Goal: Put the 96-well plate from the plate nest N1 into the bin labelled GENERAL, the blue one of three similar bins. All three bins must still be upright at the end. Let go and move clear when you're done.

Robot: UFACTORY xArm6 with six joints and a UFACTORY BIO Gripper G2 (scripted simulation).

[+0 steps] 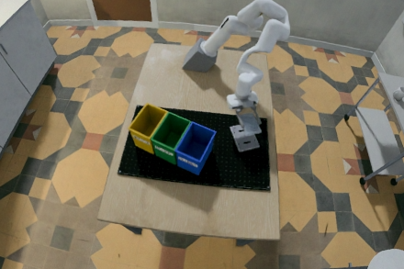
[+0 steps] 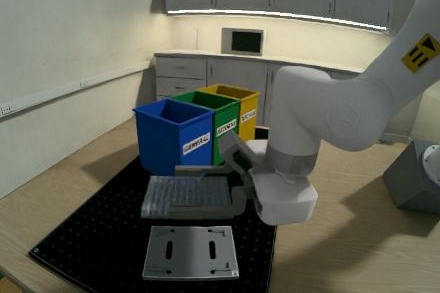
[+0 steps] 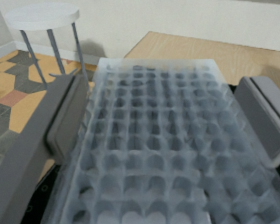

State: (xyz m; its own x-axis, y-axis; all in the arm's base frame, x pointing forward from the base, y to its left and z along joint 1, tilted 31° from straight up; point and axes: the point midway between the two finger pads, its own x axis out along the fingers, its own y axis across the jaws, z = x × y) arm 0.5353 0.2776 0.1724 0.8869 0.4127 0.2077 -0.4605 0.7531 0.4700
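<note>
My gripper point(image 1: 249, 119) point(image 2: 175, 190) point(image 3: 163, 120) is shut on the 96-well plate, one finger along each long side. The clear, greyish plate point(image 1: 251, 125) point(image 2: 187, 196) point(image 3: 151, 107) hangs roughly level, a little above the silver plate nest point(image 1: 243, 138) point(image 2: 191, 253), which is empty. The blue bin point(image 1: 202, 161) point(image 2: 160, 138), labelled GENERAL, stands upright and open-topped, to the left of the nest in the top view. No bin shows in the wrist view.
The green bin point(image 1: 162, 144) point(image 2: 227, 113) stands upright beside the blue one, and the yellow bin point(image 1: 149, 122) point(image 2: 249, 103) stands upright beyond it. The three stand close in a row on the black perforated mat point(image 1: 230, 173) point(image 2: 100, 243).
</note>
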